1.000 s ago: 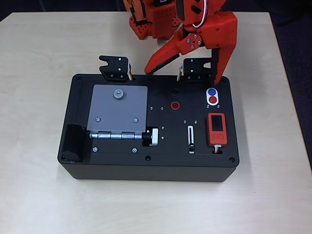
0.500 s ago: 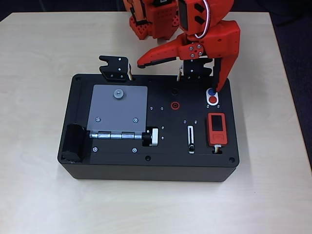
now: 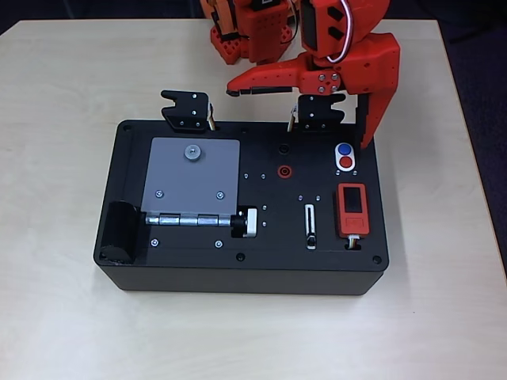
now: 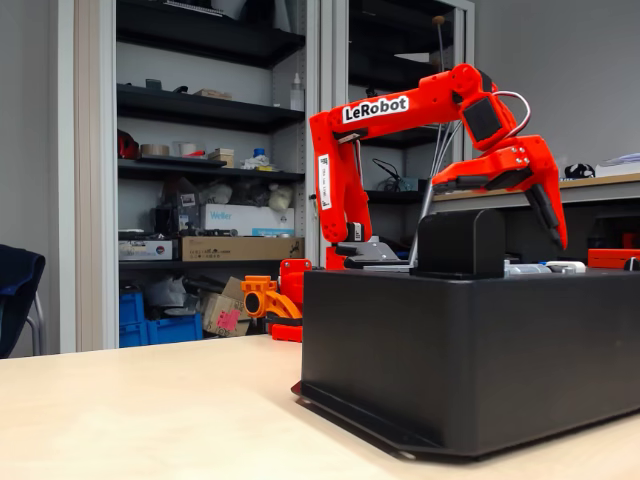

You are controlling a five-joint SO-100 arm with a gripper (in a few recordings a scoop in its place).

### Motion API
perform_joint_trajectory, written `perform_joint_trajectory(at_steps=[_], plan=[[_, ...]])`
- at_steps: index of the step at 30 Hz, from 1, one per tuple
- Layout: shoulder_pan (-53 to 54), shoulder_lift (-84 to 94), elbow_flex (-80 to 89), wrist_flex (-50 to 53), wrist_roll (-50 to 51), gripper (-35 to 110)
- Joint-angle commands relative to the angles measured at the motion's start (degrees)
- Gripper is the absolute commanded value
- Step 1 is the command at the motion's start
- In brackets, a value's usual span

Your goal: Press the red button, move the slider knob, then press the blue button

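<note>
The red button [image 3: 347, 163] and the blue button [image 3: 344, 150] share a white oval on the black box [image 3: 190, 269], blue farther back. The slider knob [image 3: 311, 238] sits at the near end of its white-rimmed slot [image 3: 310, 222]. My orange gripper [image 3: 299, 119] is open wide. Its straight finger [image 3: 369, 127] points down just right of the blue button, while the other finger [image 3: 261, 81] sticks out to the left behind the box. In the fixed view the gripper [image 4: 498, 213] hangs a little above the box top [image 4: 470, 330], holding nothing.
On the box lie a red ring socket [image 3: 283, 170], a red-orange block with a dark screen [image 3: 352, 209], a grey hinged plate [image 3: 192, 178] and a silver ribbed knob [image 3: 249, 222]. Two black brackets [image 3: 188, 109] [image 3: 321, 111] stand at its back edge. Bare tabletop [image 3: 55, 158] surrounds it.
The straight fingertip dipped towards the blue button, then shifted right beside it. The other finger swung up and back, the jaws staying wide open.
</note>
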Motion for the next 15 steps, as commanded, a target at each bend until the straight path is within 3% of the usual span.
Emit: perform_joint_trajectory(at_steps=[1,15], plan=[[-0.62,1.14,0.26,0.53,1.23,97],[-0.09,3.60,3.52,0.35,1.58,97]])
